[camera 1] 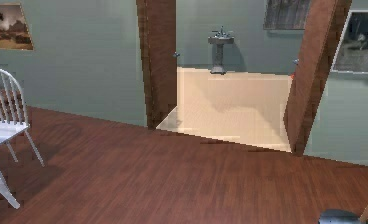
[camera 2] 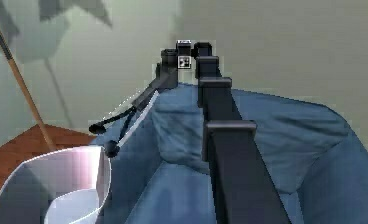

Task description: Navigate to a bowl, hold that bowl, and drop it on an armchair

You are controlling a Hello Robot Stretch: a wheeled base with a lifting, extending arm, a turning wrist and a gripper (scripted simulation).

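Gripper (camera 2: 102, 138) near pale bowl (camera 2: 62, 185) beside blue armchair (camera 2: 292, 140); grasp and opening unclear

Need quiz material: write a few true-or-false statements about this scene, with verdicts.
1. A white chair stands at the forward view's left. True.
2. The floor near the robot is carpeted. False: it is dark wood.
3. The armchair is red. False: it is blue.
4. A sink stands in the room beyond the doorway. True.
5. The bowl is at the arm side view's lower left. True.
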